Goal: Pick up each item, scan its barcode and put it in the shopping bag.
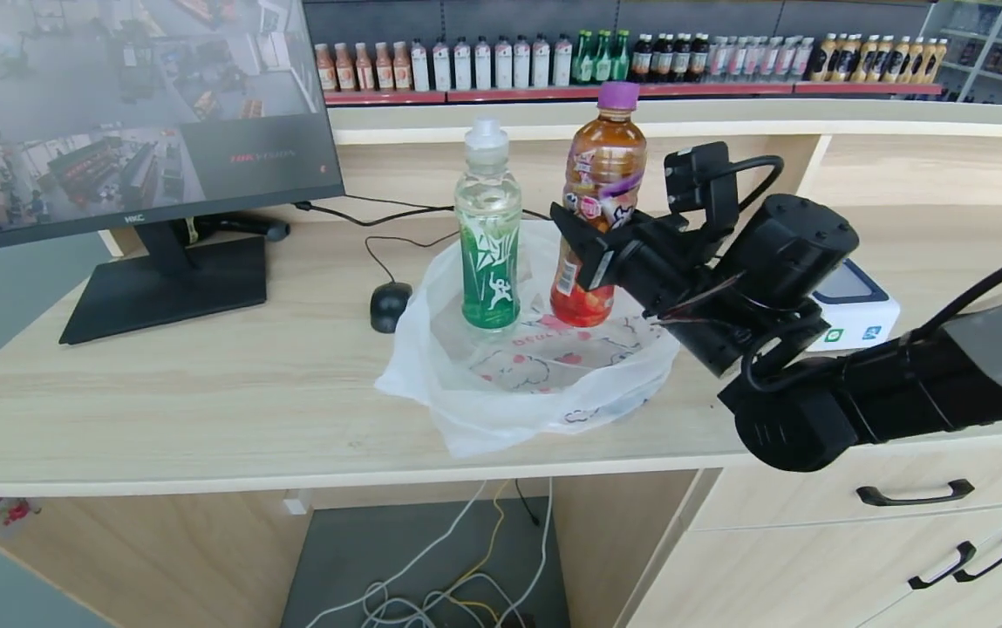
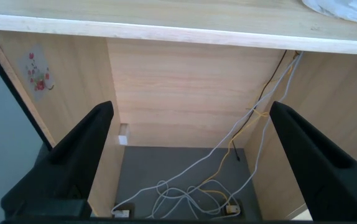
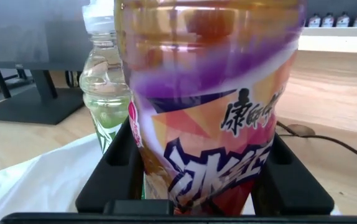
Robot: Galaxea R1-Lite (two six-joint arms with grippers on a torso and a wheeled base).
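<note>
A brown tea bottle (image 1: 598, 187) with a purple cap stands upright over the open white shopping bag (image 1: 527, 384) on the counter. My right gripper (image 1: 588, 253) is shut on its lower half from the right. In the right wrist view the tea bottle (image 3: 209, 99) sits between the black fingers (image 3: 113, 162). A clear bottle with a green label (image 1: 488, 235) stands upright inside the bag, just left of the tea bottle, and the same green bottle (image 3: 104, 93) appears behind it. My left gripper (image 2: 191, 155) hangs open below the counter's front edge, holding nothing.
A monitor (image 1: 117, 113) on its stand occupies the counter's left rear, with a black mouse (image 1: 390, 305) beside the bag. A white box device (image 1: 854, 314) sits behind my right arm. Drawers (image 1: 910, 497) lie below right. Loose cables (image 2: 228, 180) hang under the counter.
</note>
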